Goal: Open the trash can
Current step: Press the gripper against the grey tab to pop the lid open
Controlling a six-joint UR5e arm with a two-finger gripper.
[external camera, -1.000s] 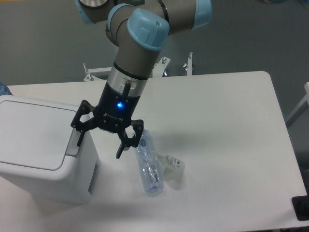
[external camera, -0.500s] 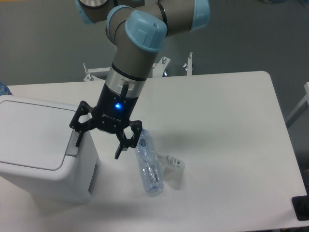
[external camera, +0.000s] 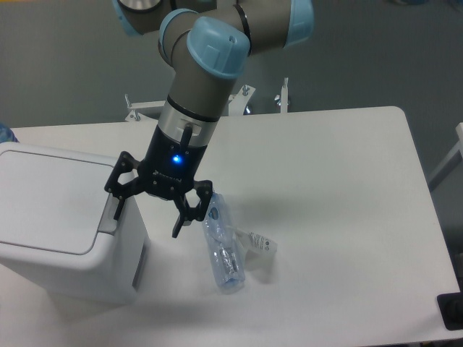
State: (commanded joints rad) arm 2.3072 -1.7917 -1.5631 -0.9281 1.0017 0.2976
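The trash can point(external camera: 58, 217) is a large white boxy bin at the table's left edge, its flat lid down. Its grey push tab point(external camera: 110, 215) sits on the right rim of the top. My gripper point(external camera: 147, 221) hangs open over that right edge. One fingertip point(external camera: 117, 210) is at the push tab, though contact cannot be told from this view. The other fingertip point(external camera: 178, 228) hangs free over the table between the bin and a bottle.
A crushed clear plastic bottle point(external camera: 223, 246) lies on the white table point(external camera: 325, 188) just right of my gripper, with a crumpled clear scrap point(external camera: 262, 244) beside it. Metal brackets point(external camera: 282, 94) stand at the table's far edge. A dark object point(external camera: 452, 312) sits at the lower right corner.
My gripper has stayed in place by the bin's push tab over the last second. The lid stays down and the bottle has not moved.
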